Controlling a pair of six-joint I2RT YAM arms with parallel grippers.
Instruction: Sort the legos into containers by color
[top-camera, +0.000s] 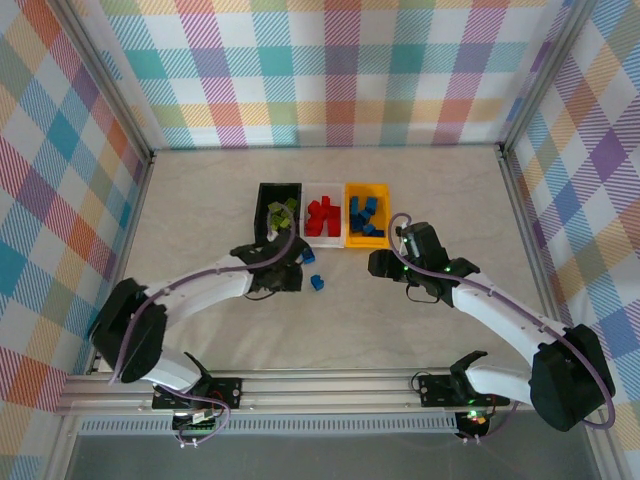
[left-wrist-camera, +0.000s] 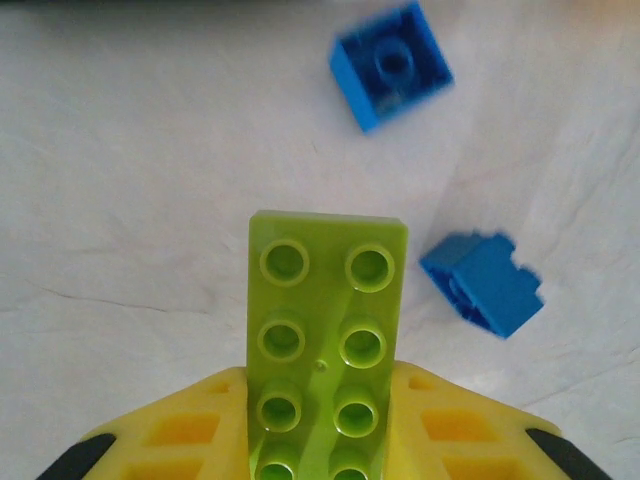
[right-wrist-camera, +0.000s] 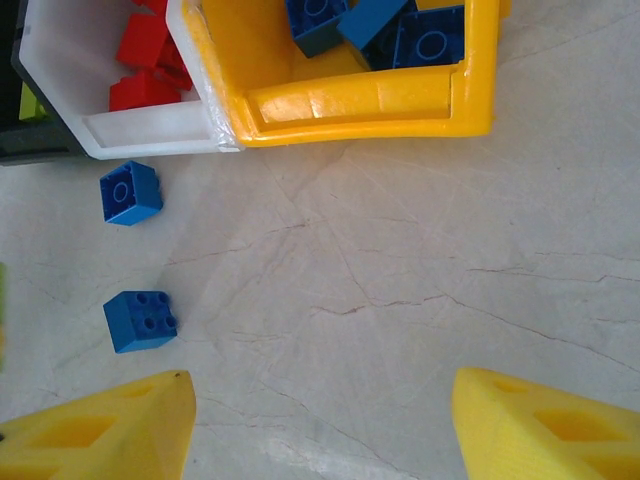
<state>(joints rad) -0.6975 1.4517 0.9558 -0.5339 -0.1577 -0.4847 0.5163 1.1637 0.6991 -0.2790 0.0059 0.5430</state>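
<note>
**Green brick gripped, black bin next**

You had the left gripper (left-wrist-camera: 320, 378) clamped on a lime green brick (left-wrist-camera: 323, 320), its yellow fingers (left-wrist-camera: 200, 425) pressing the two long sides. The brick was a glossy two-by-four with eight round studs facing the wrist camera, hard-edged and smooth. That reads as the pick step for one green piece, with the carry and drop to come.

Your right gripper (right-wrist-camera: 322, 385) stood wide with nothing between its fingers, over bare table (right-wrist-camera: 420, 300) just in front of the orange-yellow bin (right-wrist-camera: 360, 105).

The three bins sat side by side, touching: the black bin (top-camera: 264, 200) held green pieces, the white bin (top-camera: 306, 212) red ones and the orange-yellow bin blue ones. All three were thin-walled, open-topped plastic boxes with rounded rims.

Two small blue bricks (top-camera: 311, 255) (top-camera: 317, 283) lay loose on the pale, marble-veined table, near the left gripper and in front of the white bin.

The next move likely called for lifting the green brick clear, carrying it over the black bin's rim and releasing there. The smooth sides could slip if your grip loosened early. The blue pair would then belong in the orange-yellow bin.
</note>
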